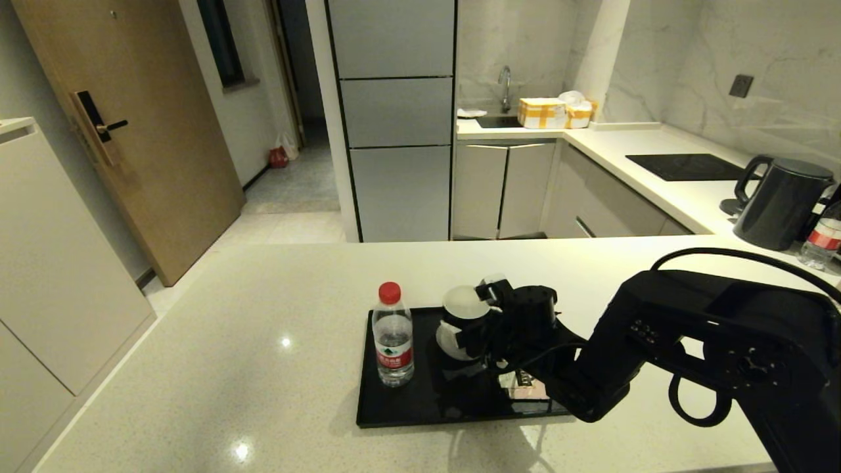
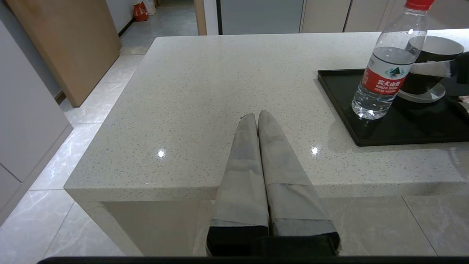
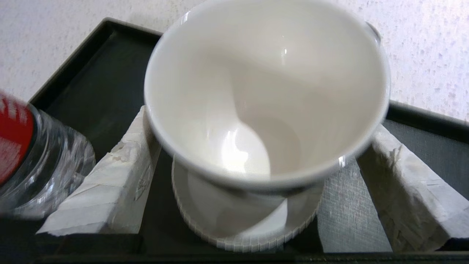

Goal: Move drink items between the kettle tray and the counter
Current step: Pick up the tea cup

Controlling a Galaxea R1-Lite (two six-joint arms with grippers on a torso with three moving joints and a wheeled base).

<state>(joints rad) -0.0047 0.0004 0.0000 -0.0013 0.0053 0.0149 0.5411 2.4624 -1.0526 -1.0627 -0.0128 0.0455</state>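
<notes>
Cup, black outside (white inside), on tray

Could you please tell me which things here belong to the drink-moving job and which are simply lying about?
Job:
round black cup with white inside
pink-and-black tea sachet
matte black rectangular tray
speckled cream stone counter
open right end effector
clear red-capped water bottle

Lying about:
dark electric kettle

Water bottle, red cap, upright; white coaster; dark kettle far right; hob panel; yellow box by sink tap.
</notes>
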